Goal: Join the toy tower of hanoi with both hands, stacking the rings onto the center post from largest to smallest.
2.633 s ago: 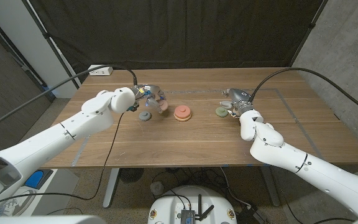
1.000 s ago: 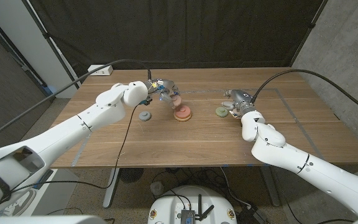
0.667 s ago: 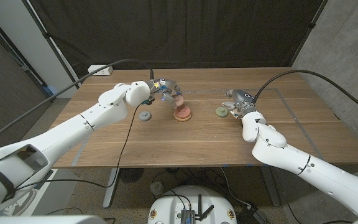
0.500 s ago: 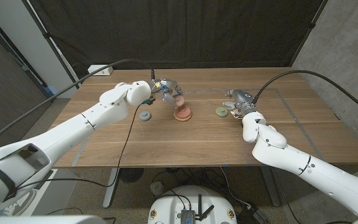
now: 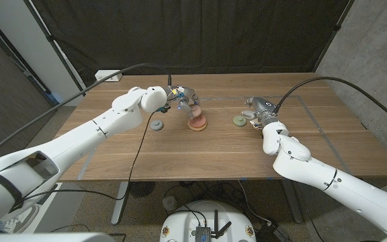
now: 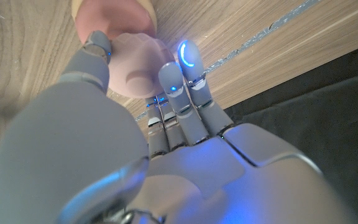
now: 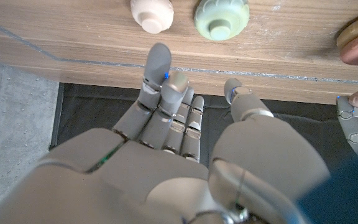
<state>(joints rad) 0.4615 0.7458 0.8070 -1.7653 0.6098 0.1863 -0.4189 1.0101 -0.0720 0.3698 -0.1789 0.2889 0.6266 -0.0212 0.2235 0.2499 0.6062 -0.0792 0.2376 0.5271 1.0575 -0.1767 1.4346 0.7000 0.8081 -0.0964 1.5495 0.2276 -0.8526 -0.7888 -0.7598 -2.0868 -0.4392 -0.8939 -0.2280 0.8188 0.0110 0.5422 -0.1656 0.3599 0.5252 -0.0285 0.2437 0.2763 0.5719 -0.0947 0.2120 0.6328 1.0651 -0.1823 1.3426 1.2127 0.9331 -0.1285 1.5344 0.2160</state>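
In the head view the left hand (image 5: pixel 182 98) holds a pale pink plastic ring (image 5: pixel 194 109) over the orange round base (image 5: pixel 197 124) mid wooden table (image 5: pixel 180 154); a grey ring (image 5: pixel 156 125) lies beside. The left wrist view shows fingers (image 6: pixel 188 59) pinching that ring. In the right wrist view the right hand (image 7: pixel 185 149) holds nothing, fingers loosely apart, near a green ring (image 7: pixel 222 15) and a cream ring (image 7: pixel 152 14).

Base (image 5: pixel 197 124) sits mid-table — one ring (image 5: pixel 156 125) left, another (image 5: pixel 238 120) right.
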